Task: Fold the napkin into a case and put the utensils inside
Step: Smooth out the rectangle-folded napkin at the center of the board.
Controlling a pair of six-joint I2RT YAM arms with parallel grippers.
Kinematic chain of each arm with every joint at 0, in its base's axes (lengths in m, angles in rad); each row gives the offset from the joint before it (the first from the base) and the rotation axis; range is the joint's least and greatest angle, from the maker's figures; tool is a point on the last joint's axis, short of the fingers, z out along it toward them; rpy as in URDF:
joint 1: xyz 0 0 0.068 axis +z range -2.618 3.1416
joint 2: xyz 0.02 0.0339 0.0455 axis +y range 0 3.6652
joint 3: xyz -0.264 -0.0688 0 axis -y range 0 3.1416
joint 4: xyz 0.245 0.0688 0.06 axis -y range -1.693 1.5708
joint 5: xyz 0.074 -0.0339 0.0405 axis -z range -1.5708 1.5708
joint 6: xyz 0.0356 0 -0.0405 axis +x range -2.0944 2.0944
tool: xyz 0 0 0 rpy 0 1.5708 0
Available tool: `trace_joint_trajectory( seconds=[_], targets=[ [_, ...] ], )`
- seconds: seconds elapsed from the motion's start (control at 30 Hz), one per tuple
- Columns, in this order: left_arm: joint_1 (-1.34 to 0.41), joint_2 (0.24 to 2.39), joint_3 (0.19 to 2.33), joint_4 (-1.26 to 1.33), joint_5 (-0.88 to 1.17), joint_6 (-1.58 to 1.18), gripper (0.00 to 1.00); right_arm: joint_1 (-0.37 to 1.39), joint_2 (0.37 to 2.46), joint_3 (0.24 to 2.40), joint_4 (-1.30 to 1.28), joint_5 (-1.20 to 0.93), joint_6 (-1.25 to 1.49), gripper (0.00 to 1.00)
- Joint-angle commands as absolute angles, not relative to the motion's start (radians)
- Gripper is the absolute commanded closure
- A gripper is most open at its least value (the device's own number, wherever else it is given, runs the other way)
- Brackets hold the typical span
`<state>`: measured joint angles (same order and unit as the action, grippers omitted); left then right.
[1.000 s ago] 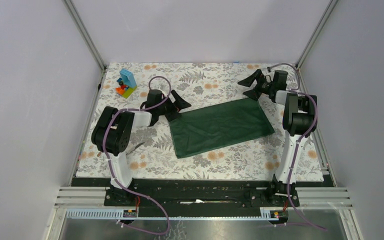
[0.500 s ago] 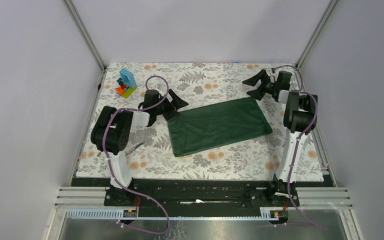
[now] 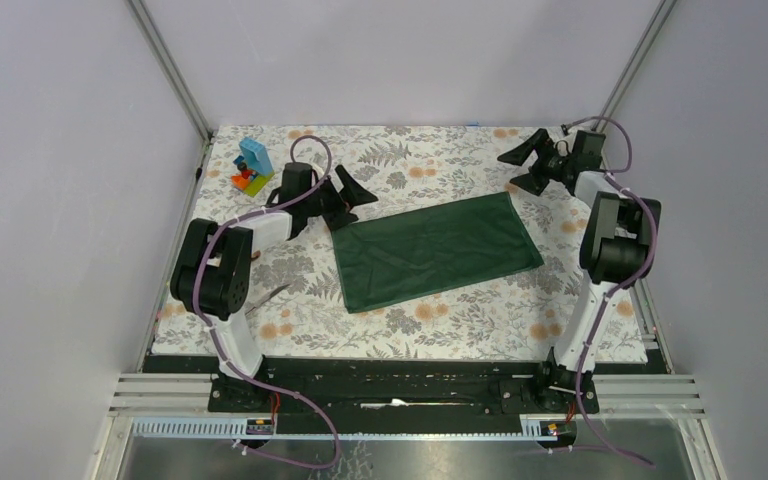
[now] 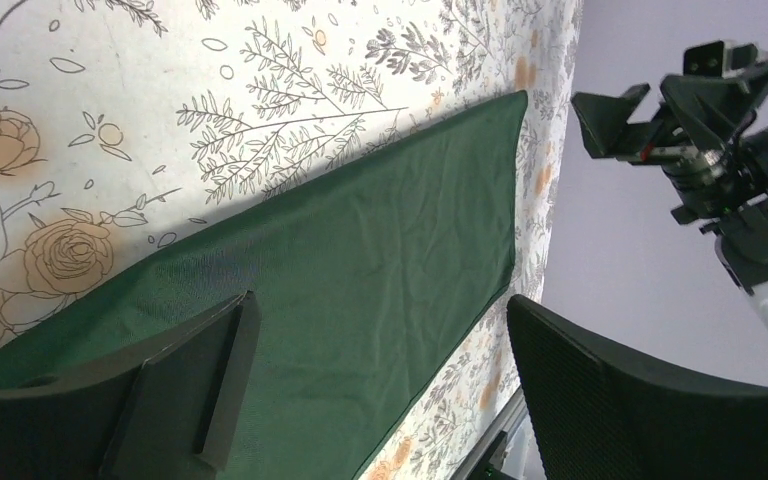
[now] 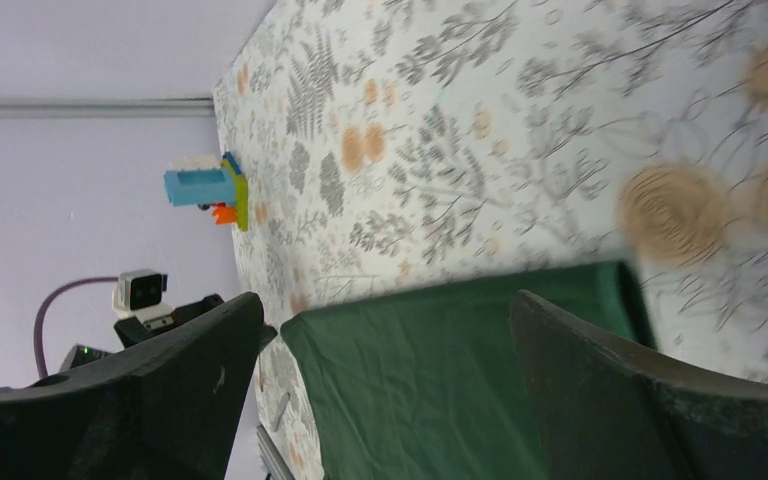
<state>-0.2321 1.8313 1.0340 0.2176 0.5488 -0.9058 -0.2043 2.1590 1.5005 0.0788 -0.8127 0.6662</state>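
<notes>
Napkin (image 3: pixel 438 250) is lying flat in the middle of the worktop (image 3: pixel 430 160), a dark green oblong set a bit slantwise, long side running left to right. The left tool (image 3: pixel 348 202) sits right at its far left corner, jaws spread wide with nothing in them. In the left wrist view the green cloth fills the gap between the two fingers (image 4: pixel 190 390). Can't tell if a finger is actually touching the cloth or just above it.

The right tool (image 3: pixel 523 167) is just past the far right corner, a little apart from the cloth, also wide open and holding nothing. Its wrist view is blurry but shows that corner just beyond its right-hand finger.

Other stuff: a colourful block stack (image 3: pixel 252 167) stands at the far left of the worktop, behind the left arm and well away from the napkin. One slim utensil (image 3: pixel 274 292) lies near the left edge, partly tucked under the left arm's elbow.
</notes>
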Motion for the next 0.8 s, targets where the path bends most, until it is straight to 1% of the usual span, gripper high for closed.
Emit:
trace_joint_trajectory(
  seconds=[0.0,0.1,0.2,0.27,0.33,0.43,0.57,0.67,0.77],
  targets=[
    [-0.206,1.787,1.023,0.2,0.554,-0.896,0.01,-0.189,2.022,1.419,0.009,-0.78,0.582,0.0],
    [-0.192,1.794,1.004,0.207,0.541,-0.885,0.01,-0.187,2.012,1.399,-0.049,-0.76,0.541,0.0],
    [-0.175,1.823,1.011,0.192,0.519,-0.861,0.02,-0.188,2.039,1.405,-0.061,-0.792,0.534,0.01],
    [-0.169,1.852,1.025,0.17,0.508,-0.849,0.02,-0.188,2.041,1.395,-0.076,-0.763,0.528,0.02],
    [-0.166,1.881,1.03,0.169,0.507,-0.848,0.02,-0.188,2.033,1.398,-0.153,-0.66,0.487,0.02],
    [-0.164,1.922,1.032,0.171,0.48,-0.847,0.02,-0.189,1.996,1.382,-0.274,-0.446,0.445,0.01],
    [-0.152,1.991,1.058,0.138,0.456,-0.846,0.02,-0.189,1.891,1.278,-0.316,-0.228,0.446,0.0],
    [-0.139,2.017,1.069,0.129,0.45,-0.857,0.02,-0.187,1.798,1.177,-0.308,-0.145,0.463,0.0],
    [-0.133,2.058,1.132,0.073,0.446,-0.827,0.02,-0.172,1.727,1.078,-0.298,-0.127,0.469,0.0]
  ],
)
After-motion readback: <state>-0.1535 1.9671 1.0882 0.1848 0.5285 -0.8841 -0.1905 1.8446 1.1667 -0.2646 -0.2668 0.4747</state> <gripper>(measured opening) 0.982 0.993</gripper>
